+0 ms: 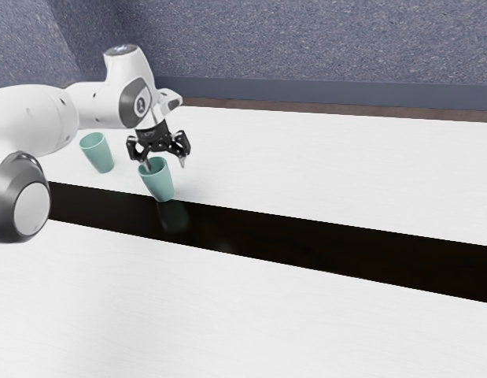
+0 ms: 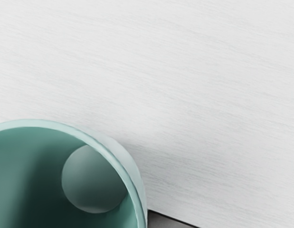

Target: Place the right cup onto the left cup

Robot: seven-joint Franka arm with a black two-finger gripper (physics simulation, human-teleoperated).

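Two cups to deal with here, and the right cup (image 1: pixel 157 183) is taken to be the one under the gripper (image 1: pixel 165 164). Its pale, even wall looks like hard plastic or glazed ceramic, so it's probably light to middling, stiff, and a bit slippery if only barely pinched. If it's ceramic, a chip could be picked up from a hard knock, so a gentle touch is advised. A taper is seen down to a narrow base, which means a low squeeze might be slid off; the best hold is probably had at the wall just below the rim (image 2: pixel 33 123), with one finger put inside and one outside. As for where it's found: it's directly below the gripper, by the edge of the dark strip (image 1: pixel 330 252) on the table (image 1: pixel 306 173), mouth up. The fingers are spread well apart, one seemingly dipped at the mouth and the other held out past the rim toward the exterior view's right, and nothing is gripped. The left cup (image 1: pixel 98 154) is set apart, nearer the exterior view's left, mouth up as well, so it can be nested into once a firm pinch is made.
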